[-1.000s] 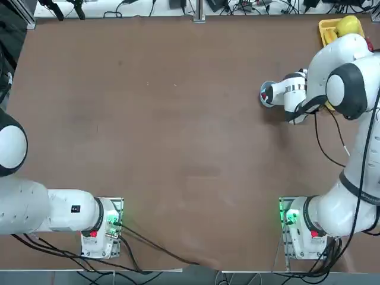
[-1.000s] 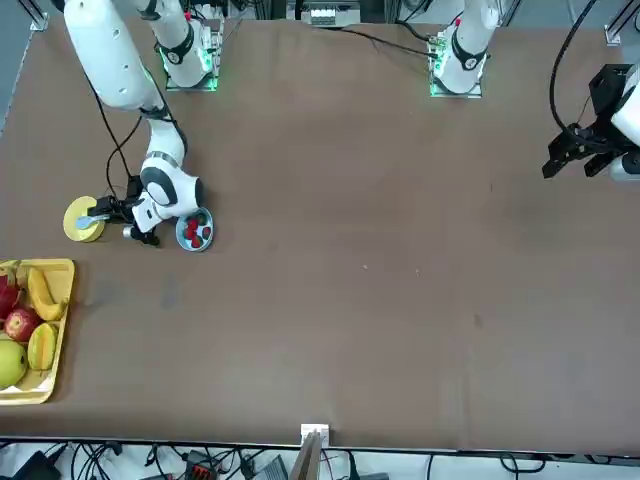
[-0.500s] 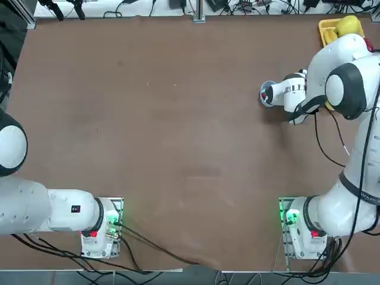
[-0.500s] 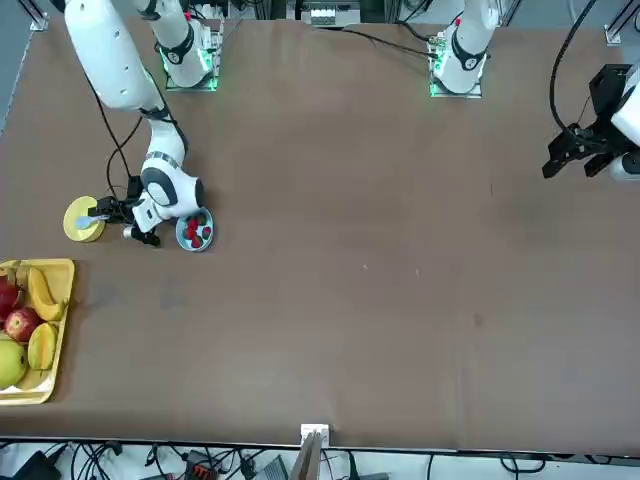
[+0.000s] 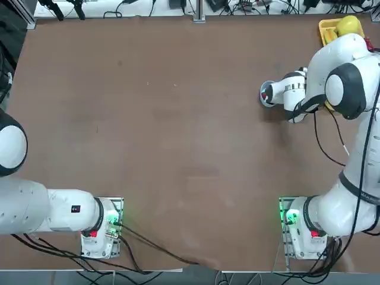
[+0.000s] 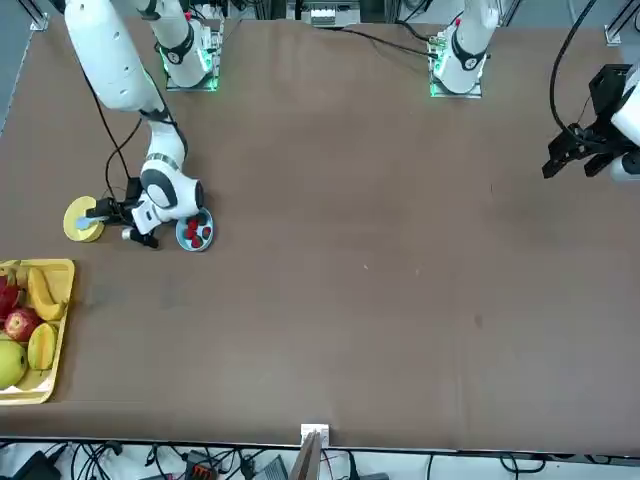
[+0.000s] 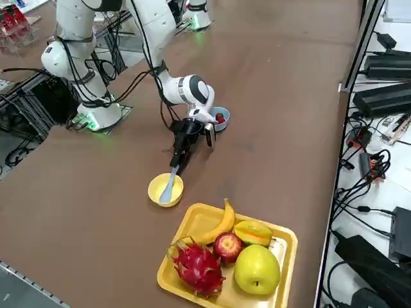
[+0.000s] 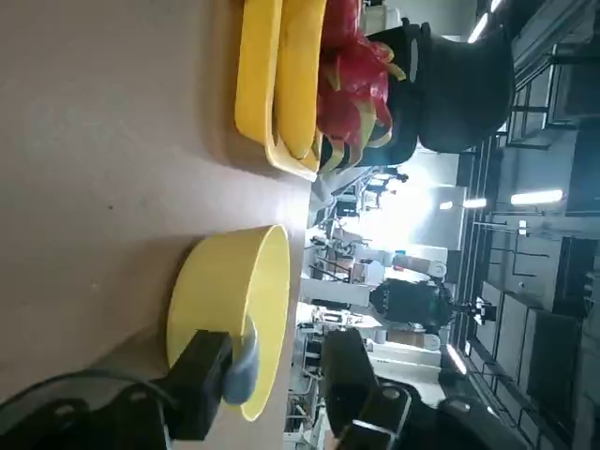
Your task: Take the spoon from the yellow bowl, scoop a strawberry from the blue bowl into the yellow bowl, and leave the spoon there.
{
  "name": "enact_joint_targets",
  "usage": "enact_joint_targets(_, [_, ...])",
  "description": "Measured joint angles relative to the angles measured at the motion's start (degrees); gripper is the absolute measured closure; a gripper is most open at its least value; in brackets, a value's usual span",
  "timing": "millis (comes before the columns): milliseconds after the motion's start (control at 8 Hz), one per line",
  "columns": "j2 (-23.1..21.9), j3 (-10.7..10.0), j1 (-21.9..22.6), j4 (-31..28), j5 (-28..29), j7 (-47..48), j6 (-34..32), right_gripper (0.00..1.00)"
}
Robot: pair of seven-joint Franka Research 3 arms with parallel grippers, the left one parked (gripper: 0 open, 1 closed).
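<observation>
Step 1, spoon pickup: right gripper (image 7: 174, 165) is placed at spoon (image 7: 169, 187) handle in yellow bowl (image 7: 157, 188), fingers apart. Next: closing, then lift twd blue bowl (image 7: 221, 122).

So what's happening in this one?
The right gripper is low over the table between the two bowls, its fingers open around the handle of the spoon, whose scoop end lies in the yellow bowl. The blue bowl just behind the wrist holds strawberries. Nothing has been scooped yet.
</observation>
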Motion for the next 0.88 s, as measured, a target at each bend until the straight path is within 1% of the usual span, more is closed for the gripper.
enact_joint_targets(375, [0.9,0.0,0.0,0.4,0.0,0.1,-0.2,0.40])
enact_joint_targets(875, [0.9,0.0,0.0,0.7,0.0,0.1,-0.3,0.44])
